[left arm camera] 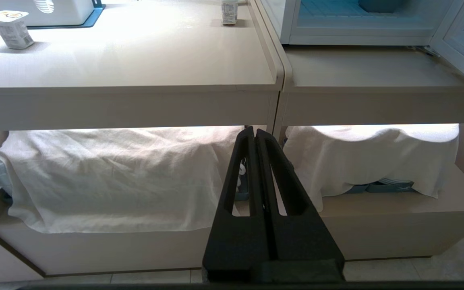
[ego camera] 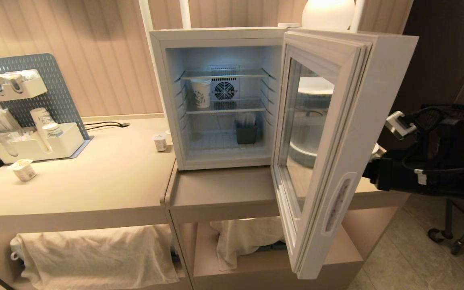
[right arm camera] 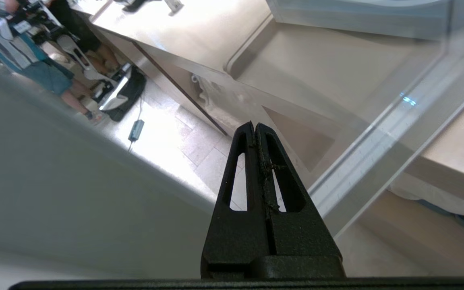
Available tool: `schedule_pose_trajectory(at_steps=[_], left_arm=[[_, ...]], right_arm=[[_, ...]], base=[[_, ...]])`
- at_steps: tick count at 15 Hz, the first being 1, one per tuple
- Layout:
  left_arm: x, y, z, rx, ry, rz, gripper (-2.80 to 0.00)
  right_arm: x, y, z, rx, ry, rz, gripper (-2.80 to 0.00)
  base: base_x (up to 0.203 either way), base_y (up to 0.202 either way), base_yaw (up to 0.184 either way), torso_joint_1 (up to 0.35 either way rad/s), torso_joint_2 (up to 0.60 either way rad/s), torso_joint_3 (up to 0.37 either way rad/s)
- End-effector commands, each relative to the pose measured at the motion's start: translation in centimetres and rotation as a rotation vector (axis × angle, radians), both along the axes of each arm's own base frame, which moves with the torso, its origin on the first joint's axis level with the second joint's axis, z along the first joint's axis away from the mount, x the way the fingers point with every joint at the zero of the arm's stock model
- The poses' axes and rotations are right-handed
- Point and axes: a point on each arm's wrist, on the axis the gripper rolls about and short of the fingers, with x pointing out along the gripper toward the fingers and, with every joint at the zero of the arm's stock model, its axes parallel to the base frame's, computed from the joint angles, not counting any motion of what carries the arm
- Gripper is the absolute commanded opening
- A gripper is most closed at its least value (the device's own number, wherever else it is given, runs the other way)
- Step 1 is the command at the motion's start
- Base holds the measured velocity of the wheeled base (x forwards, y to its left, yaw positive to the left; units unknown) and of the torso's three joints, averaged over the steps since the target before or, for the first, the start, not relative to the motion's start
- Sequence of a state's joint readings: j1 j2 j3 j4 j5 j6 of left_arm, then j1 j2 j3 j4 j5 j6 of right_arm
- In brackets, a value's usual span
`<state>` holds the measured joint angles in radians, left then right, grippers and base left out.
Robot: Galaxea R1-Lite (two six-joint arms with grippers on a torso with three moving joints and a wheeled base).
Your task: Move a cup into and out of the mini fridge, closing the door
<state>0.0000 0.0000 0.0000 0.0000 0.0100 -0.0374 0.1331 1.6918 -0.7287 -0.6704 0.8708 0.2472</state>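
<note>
**Fridge door wide open, cup inside on a shelf**

While the door hangs open, the things sit like this, going from left to right. At the far left a white organizer (ego camera: 38, 147) stands on the counter (ego camera: 95, 189), with a blue pegboard (ego camera: 34, 80) behind it. A small white cup (ego camera: 23, 169) with a foil lid sits in front of that organizer. Another little tub (ego camera: 160, 142) stands close to the left side of the mini fridge (ego camera: 220, 96).

Inside the fridge a tall paper cup (ego camera: 201, 93) stands on the middle wire shelf, and a dark bin (ego camera: 246, 133) sits on the bottom. The door (ego camera: 328, 153) swings out to the right, so you look through its glass.

The left gripper (left arm camera: 255, 133) is pinched tight with nothing in it. It hangs low in front of the counter, facing white cloths (left arm camera: 107, 177) on the shelf below.

The right gripper (right arm camera: 255, 129) is clenched too, and empty. It is right by the outer face of the door, behind the glass. In the head view only the black right arm (ego camera: 425, 161) shows, past the door's edge.
</note>
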Motion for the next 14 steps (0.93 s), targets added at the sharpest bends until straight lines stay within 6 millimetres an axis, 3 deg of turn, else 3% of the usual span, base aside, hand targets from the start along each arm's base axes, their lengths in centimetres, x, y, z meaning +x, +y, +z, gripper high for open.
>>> schedule_pose_trajectory(at_steps=[1,4,7,14], left_arm=[[0.0,0.0,-0.1,-0.001,0.005,0.001,-2.80],[0.0,0.0,-0.1,-0.001,0.004,0.001,-2.80],[0.0,0.0,-0.1,-0.001,0.005,0.001,-2.80],[0.0,0.0,-0.1,-0.001,0.005,-0.001,-2.80]], right_arm=[[1.3,2.0,-0.6,-0.020,0.006,0.000,-2.80],[2.6,3.5,-0.6,-0.043,0.004,-0.033,-2.80],[4.1,4.9,-0.2,-0.099,0.001,-0.175,-2.80],[4.4,9.3,0.9,-0.170,-0.019,-0.157,-2.80]], base=[[0.000,0.000,0.000,0.000,0.00,0.000],[0.000,0.000,0.000,0.000,0.00,0.000],[0.000,0.000,0.000,0.000,0.00,0.000],[0.000,0.000,0.000,0.000,0.00,0.000]])
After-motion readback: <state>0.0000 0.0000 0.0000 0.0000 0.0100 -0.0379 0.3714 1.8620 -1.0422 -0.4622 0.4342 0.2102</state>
